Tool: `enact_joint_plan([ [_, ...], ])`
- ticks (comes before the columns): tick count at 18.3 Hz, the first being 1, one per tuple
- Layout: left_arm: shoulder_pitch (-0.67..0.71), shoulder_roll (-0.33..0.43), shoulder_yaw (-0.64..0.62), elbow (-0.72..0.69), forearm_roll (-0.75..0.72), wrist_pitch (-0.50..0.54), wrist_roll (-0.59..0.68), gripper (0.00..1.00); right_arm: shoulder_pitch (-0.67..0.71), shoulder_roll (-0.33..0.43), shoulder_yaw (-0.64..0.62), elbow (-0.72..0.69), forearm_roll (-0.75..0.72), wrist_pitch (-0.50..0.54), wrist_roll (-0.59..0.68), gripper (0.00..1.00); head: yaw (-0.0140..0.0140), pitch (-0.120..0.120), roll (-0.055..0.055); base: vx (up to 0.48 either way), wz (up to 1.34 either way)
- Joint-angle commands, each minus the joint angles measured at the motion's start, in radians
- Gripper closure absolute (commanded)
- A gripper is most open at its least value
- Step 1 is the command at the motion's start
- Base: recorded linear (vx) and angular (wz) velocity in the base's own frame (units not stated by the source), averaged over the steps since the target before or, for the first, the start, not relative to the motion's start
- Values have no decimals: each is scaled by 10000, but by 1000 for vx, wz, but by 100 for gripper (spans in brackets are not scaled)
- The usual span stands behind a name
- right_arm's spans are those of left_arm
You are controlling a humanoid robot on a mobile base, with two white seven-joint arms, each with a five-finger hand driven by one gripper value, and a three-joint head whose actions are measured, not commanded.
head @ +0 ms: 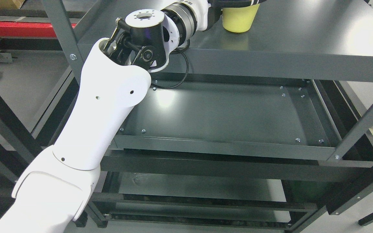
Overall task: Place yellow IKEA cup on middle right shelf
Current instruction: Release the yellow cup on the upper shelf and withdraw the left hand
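Note:
The yellow cup (238, 20) stands upright on the dark grey upper shelf (303, 42), near the top edge of the head view, with a faint reflection under it. My left arm (108, 97) rises from the lower left and bends right over the shelf's front edge. Its dark hand (235, 2) lies over the cup's rim and is mostly cut off by the picture's top edge. The upper part of the cup is hidden by the hand. My right arm does not show.
Below lies a second dark shelf tray (222, 113), with further shelves (199, 187) beneath. Grey rack posts stand at the left (60, 35) and right (364, 123). A black cable (183, 74) loops down from my wrist. A red bar (21, 28) lies at the far left.

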Motion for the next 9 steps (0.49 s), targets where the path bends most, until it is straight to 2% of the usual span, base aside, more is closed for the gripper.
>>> enact_joint_plan([
  [1, -7, 175, 40, 551, -373, 47, -118, 10, 138, -175, 168, 0, -245, 3, -8, 1, 0, 0, 0, 0, 0],
  [3, -22, 175, 40, 459, -389, 17, -118, 2, 138, -175, 168, 0, -245, 3, -8, 1, 0, 0, 0, 0, 0],
  [6, -37, 175, 101, 260, -435, -90, -118, 1, 138, -175, 168, 0, -245, 3, -8, 1, 0, 0, 0, 0, 0],
  [9, -37, 175, 148, 75, -511, -733, -118, 1, 138, -175, 168, 0, -245, 3, -8, 1, 0, 0, 0, 0, 0],
])
